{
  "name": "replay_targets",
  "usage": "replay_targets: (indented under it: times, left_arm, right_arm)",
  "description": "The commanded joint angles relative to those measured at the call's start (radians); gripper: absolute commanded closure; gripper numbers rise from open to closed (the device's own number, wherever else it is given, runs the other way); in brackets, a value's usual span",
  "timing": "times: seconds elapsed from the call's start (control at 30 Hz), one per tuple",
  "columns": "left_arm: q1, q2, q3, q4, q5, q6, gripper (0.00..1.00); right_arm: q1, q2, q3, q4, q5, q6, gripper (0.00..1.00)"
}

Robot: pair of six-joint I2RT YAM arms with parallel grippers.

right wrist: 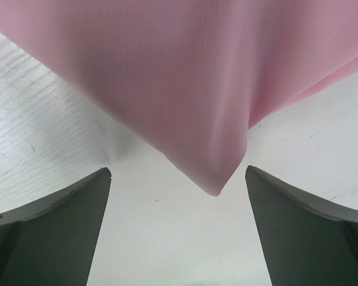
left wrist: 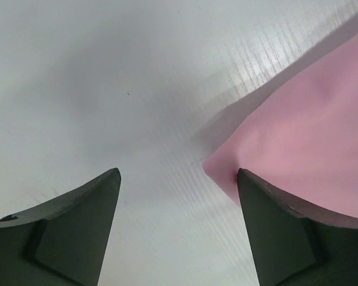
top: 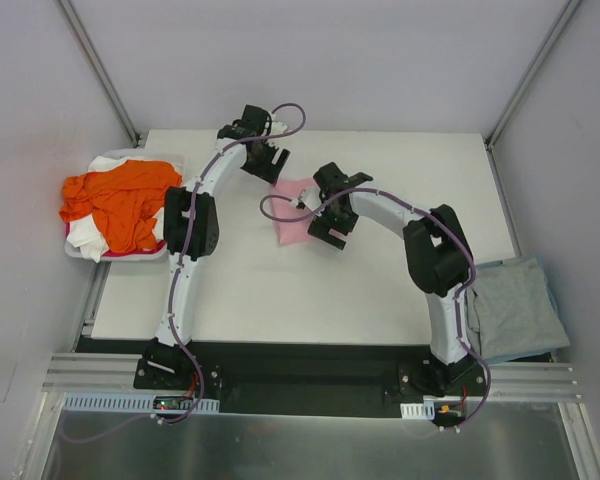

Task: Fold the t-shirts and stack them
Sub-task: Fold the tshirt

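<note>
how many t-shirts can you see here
4: a pink t-shirt on the table, an orange t-shirt and a white t-shirt heaped in the bin at left, a grey t-shirt beside the table's right edge. More may be buried in the bin.

Folded pink t-shirt (top: 290,215) on white table (top: 280,290), orange t-shirt (top: 120,200) heaped in tray (top: 165,158) at left, grey-blue t-shirt (top: 515,305) far right.

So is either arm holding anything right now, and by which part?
Nothing is held. The left gripper and the right gripper both have their fingers spread apart, and the pink t-shirt lies free on the table.
</note>
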Motion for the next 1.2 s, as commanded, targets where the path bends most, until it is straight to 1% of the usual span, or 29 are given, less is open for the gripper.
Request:
replay_targets:
  times: [0.0, 0.03, 0.27, 0.47, 0.53, 0.57, 0.6, 0.63, 0.7, 0.73, 0.77, 0.83, 1.0, 1.17]
  left_arm:
    - [-0.009, -0.025, 0.031, 0.006, -0.001, 0.023, 0.21]
    - [-0.009, -0.033, 0.031, 0.007, 0.0, 0.024, 0.2]
    - [-0.045, -0.125, -0.015, 0.006, 0.009, 0.049, 0.16]
    - [-0.111, -0.24, -0.026, 0.006, 0.003, 0.081, 0.15]
    - [-0.152, -0.306, -0.079, 0.006, 0.011, 0.087, 0.14]
    - [-0.169, -0.328, -0.102, 0.006, 0.009, 0.09, 0.14]
    - [-0.184, -0.37, -0.156, 0.004, 0.011, 0.092, 0.14]
    - [-0.224, -0.392, -0.184, 0.006, 0.011, 0.093, 0.14]
    - [-0.265, -0.442, -0.256, 0.006, 0.023, 0.092, 0.14]
    - [-0.301, -0.456, -0.276, 0.007, 0.026, 0.09, 0.14]
    - [-0.319, -0.469, -0.294, 0.007, 0.028, 0.084, 0.14]
    - [-0.356, -0.496, -0.328, 0.009, 0.037, 0.078, 0.14]
    - [-0.379, -0.519, -0.366, 0.009, 0.031, 0.08, 0.13]
    - [-0.381, -0.524, -0.42, 0.015, 0.016, 0.09, 0.14]
  right_arm:
    - [-0.006, -0.068, -0.007, -0.007, 0.025, 0.016, 0.0]
    - [-0.006, -0.075, -0.018, 0.002, 0.027, 0.021, 0.03]
    - [-0.003, -0.144, -0.059, 0.03, 0.082, 0.025, 0.03]
    - [-0.001, -0.252, -0.118, 0.03, 0.201, 0.013, 0.04]
    - [-0.004, -0.288, -0.183, 0.025, 0.27, 0.004, 0.03]
    - [-0.007, -0.336, -0.211, 0.027, 0.284, 0.001, 0.03]
    - [-0.016, -0.361, -0.275, 0.025, 0.306, -0.001, 0.03]
    - [-0.02, -0.39, -0.303, 0.019, 0.32, -0.002, 0.03]
    - [-0.036, -0.47, -0.371, 0.015, 0.375, -0.007, 0.03]
    - [-0.05, -0.495, -0.429, 0.008, 0.39, -0.007, 0.03]
    - [-0.082, -0.547, -0.452, -0.005, 0.401, -0.007, 0.03]
    - [-0.122, -0.599, -0.521, -0.015, 0.416, -0.009, 0.03]
    - [-0.257, -0.765, -0.604, -0.064, 0.45, -0.033, 0.03]
    - [-0.386, -0.854, -0.67, -0.125, 0.438, -0.067, 0.03]
